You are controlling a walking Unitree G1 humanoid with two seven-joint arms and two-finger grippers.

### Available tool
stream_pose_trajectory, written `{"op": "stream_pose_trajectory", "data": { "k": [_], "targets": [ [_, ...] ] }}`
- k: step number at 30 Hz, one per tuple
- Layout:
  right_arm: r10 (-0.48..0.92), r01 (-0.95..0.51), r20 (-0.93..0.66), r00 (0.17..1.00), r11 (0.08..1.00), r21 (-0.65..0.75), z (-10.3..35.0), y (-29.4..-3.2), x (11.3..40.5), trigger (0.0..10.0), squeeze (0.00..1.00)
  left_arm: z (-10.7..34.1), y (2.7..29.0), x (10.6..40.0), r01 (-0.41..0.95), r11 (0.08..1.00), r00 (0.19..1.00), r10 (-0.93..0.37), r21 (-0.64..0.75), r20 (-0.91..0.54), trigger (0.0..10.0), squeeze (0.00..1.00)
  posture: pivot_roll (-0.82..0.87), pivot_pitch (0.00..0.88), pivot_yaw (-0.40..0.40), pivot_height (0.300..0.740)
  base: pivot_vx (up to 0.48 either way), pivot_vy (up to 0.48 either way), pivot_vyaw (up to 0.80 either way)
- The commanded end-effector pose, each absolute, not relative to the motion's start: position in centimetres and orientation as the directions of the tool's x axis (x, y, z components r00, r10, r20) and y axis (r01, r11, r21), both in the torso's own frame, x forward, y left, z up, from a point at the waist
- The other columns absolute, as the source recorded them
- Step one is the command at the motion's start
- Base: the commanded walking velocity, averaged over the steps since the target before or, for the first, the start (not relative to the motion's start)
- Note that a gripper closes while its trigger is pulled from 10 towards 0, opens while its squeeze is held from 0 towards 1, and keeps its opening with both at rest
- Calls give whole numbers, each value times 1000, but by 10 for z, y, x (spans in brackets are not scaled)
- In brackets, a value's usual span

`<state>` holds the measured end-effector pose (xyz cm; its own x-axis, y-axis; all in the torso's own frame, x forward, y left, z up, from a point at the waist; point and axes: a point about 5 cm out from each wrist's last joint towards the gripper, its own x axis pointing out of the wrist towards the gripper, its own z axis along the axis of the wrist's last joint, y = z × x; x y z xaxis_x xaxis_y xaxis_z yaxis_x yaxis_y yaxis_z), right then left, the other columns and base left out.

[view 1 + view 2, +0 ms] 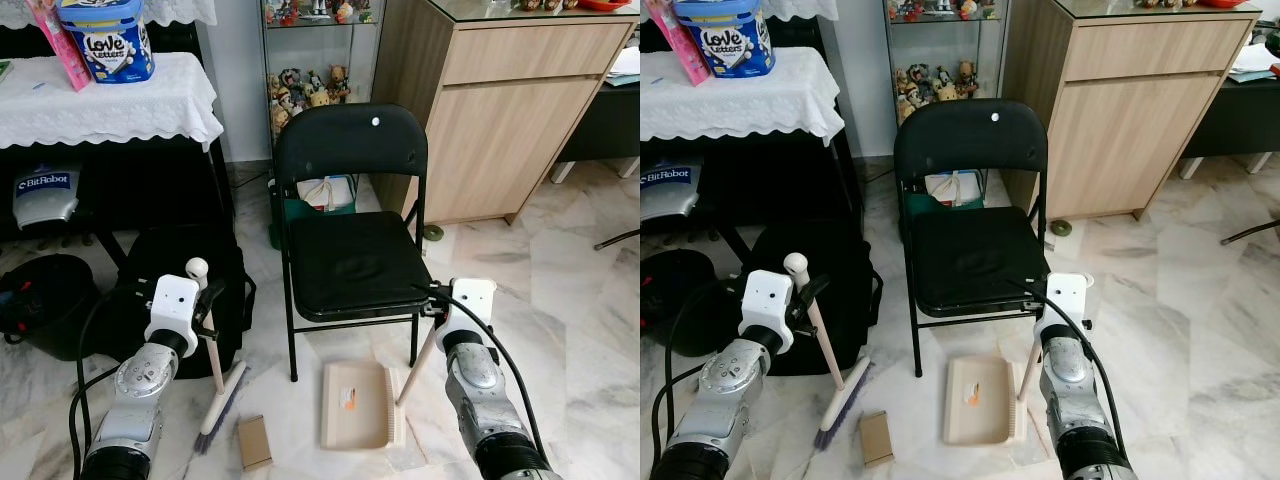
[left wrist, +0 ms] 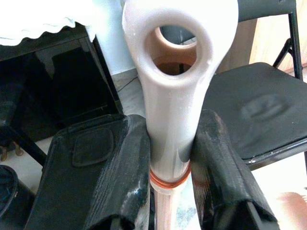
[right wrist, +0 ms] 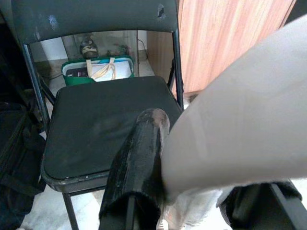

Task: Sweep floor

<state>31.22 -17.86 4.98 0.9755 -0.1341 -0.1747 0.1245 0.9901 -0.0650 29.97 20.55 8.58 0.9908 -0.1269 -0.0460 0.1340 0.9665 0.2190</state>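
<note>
Marble flooring (image 1: 570,290), pale and veined, underfoot throughout. Nearest, low in the head views: left gripper (image 1: 205,305) clenched on the brush handle (image 2: 170,120) just below its ringed top; in the left wrist view, both black fingers (image 2: 117,177) pressed flat against the shaft. Brush (image 1: 222,395) tilted, bristles down on the floor at the left front leg of the chair. Right gripper (image 1: 437,300) clamped on the dustpan handle (image 1: 415,365); one black finger (image 3: 136,167) seen against the pale shaft in the right wrist view. Dustpan (image 1: 358,405) flat on the floor in front of the chair, just beside a small brown cardboard piece (image 1: 254,440) lying between brush and pan.

For a clean stroke (a judgement, not an observation): keep the pan's open lip hard against the floor, draw the bristles low and short toward that lip with the cardboard ahead of them, hold both grips firm so neither handle twists, and steer clear of the chair legs.

Farther out: black folding chair (image 1: 350,215), black bag (image 1: 180,300) to its left, green box (image 1: 325,195) behind it, draped table (image 1: 110,105) carrying a blue tub (image 1: 108,40), glass cabinet (image 1: 315,60) of figurines, wooden cupboard (image 1: 500,110).

Hard to make out: which edge of the pan is the open lip; any fine dust on the veined marble; floor beneath the chair seat and behind the bag; second right finger largely hidden by the handle.
</note>
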Motion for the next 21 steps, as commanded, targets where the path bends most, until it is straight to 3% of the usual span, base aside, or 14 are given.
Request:
{"op": "stream_pose_trajectory", "data": {
  "k": [1,7,21],
  "targets": [
    [-127,114,-210,969,991,-71,44,-177,311,10000,0,89,207,301,126,968,992,-124,216,-27,10000,0,-81,66,-21,740,0,0,0],
    [-137,123,-301,944,990,-63,28,-177,305,10000,0,87,203,300,142,964,990,-138,227,-34,10000,0,-82,68,-19,740,0,0,0],
    [-141,115,-298,944,988,-105,24,-181,303,10000,0,77,203,294,125,968,992,-115,217,-59,10000,0,-82,70,-19,740,0,0,0]
  ]
}}
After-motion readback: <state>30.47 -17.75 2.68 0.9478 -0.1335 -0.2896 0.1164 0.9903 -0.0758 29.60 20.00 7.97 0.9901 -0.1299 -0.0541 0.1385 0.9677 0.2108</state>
